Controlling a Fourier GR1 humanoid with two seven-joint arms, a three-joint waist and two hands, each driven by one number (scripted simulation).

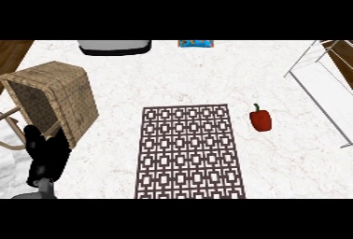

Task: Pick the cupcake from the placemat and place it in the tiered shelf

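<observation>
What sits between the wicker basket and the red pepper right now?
In the head view, the patterned placemat lies between the wicker basket and the red pepper; no cupcake shows on it.

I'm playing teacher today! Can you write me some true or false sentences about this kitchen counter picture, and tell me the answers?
1. A red bell pepper lies on the white marble counter, right of the brown patterned placemat. True.
2. A cupcake sits on the placemat. False: nothing shows on the placemat.
3. A woven wicker basket stands at the left of the counter. True.
4. The white wire tiered shelf is at the left edge. False: it is at the right.
5. The robot's black left hand shows at the lower left, near the basket. True.
6. The right hand is holding the pepper. False: no right hand shows, and the pepper lies alone.
</observation>
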